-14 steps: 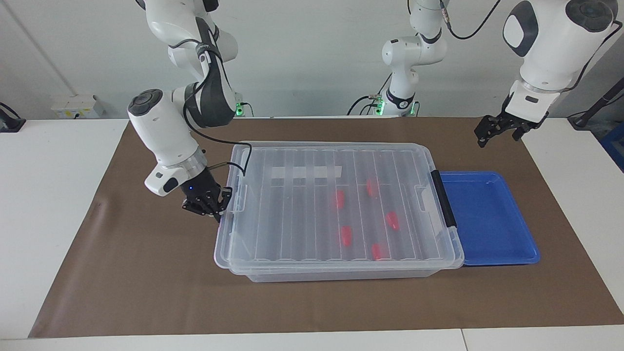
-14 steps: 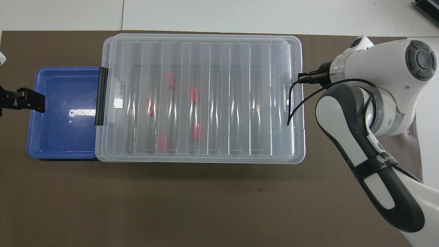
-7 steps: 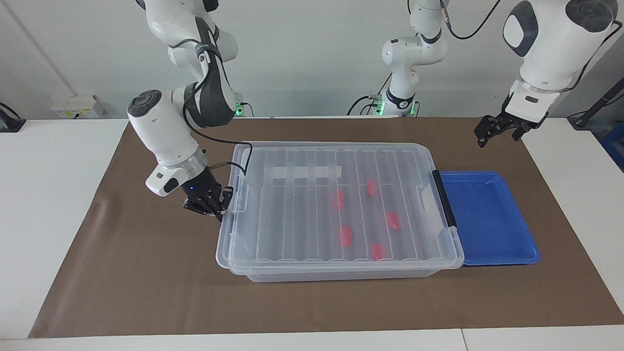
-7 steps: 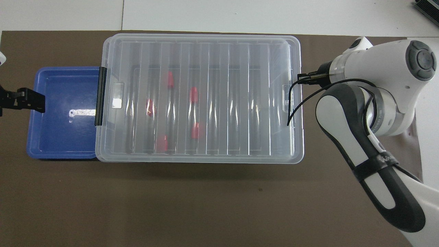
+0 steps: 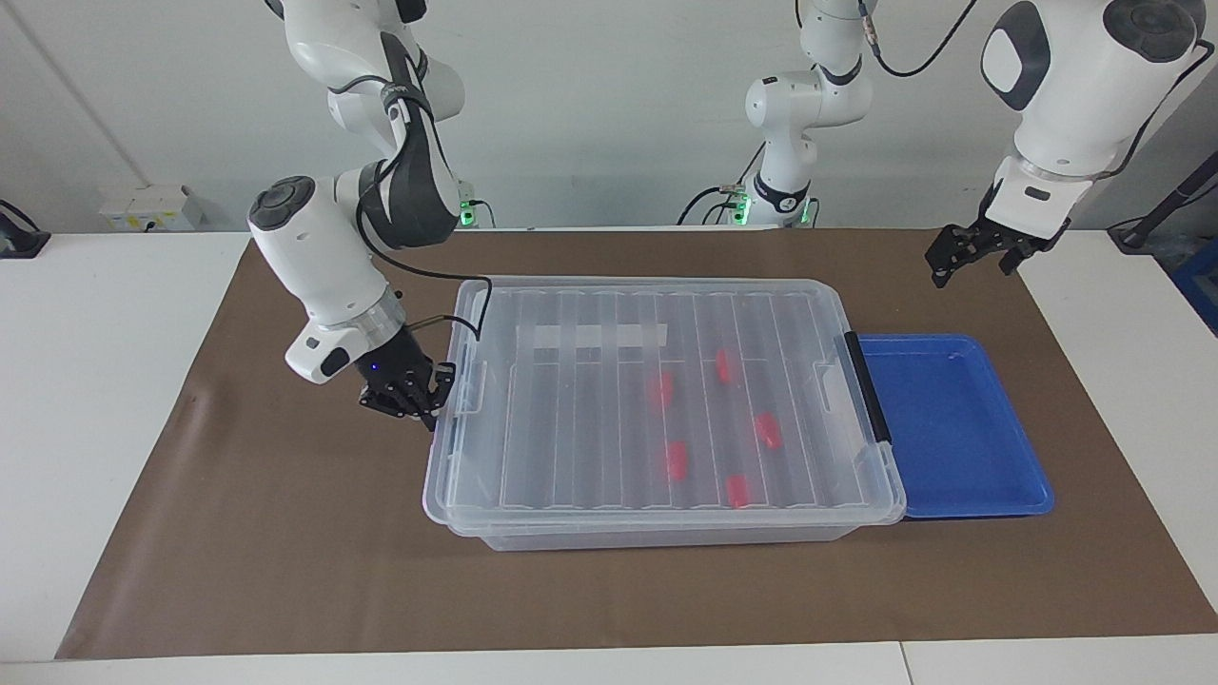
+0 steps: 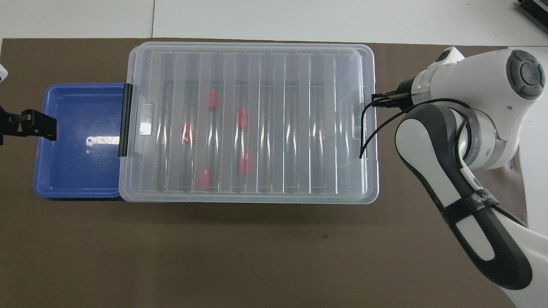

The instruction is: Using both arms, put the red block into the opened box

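Lid [image 5: 666,381] sits on the box [image 5: 657,535], five red blocks [image 5: 677,460] inside under it.
My right gripper [image 5: 419,400] is at the box's end edge toward my right arm; its fingers are hard to read, I can't tell their state. My left gripper [image 5: 971,252], jaws spread, hangs over bare mat at the tray's [image 5: 1023,495] 12 o'clock in the facing view. Overhead, my right forearm leaves its own fingertips in view.

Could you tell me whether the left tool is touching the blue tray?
Apart. The facing view shows the left tool raised over the brown mat, with bare mat between it and the blue tray.
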`<move>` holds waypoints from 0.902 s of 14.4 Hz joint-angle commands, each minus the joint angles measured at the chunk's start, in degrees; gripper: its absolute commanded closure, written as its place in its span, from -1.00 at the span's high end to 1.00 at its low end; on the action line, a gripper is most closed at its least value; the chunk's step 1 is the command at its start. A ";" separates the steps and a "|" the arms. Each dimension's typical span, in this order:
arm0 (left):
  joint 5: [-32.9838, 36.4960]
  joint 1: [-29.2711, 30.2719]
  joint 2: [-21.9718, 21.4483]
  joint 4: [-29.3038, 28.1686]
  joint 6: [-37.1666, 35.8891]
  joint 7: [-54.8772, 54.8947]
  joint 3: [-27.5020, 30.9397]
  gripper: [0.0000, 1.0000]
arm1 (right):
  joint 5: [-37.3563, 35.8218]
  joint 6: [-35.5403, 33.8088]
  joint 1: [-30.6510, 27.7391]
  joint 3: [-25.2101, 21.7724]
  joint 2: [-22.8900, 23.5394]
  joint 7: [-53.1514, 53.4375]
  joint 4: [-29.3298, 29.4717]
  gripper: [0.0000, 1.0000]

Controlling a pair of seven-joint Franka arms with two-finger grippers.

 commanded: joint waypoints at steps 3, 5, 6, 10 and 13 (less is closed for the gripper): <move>-0.71 -0.28 -1.26 -0.71 -0.77 0.42 0.23 1.00 | -10.04 -3.69 -0.94 -0.53 -2.90 1.72 0.48 1.00; -0.71 -0.28 -1.35 -0.80 -0.68 0.42 0.15 1.00 | -11.72 -7.29 -1.73 -0.62 -5.18 5.23 1.01 1.00; -0.71 -0.28 -1.35 -0.89 -0.60 0.42 0.15 1.00 | -13.20 -9.39 -1.91 -0.62 -6.49 6.55 1.11 1.00; -3.24 0.07 -1.44 -1.15 -0.07 -0.02 0.23 1.00 | -17.61 -20.55 -2.69 -0.54 -12.20 13.41 2.60 1.00; -4.31 0.33 -1.44 -1.33 0.11 -1.08 0.23 1.00 | -16.48 -28.90 -5.50 -0.45 -17.48 13.77 2.51 1.00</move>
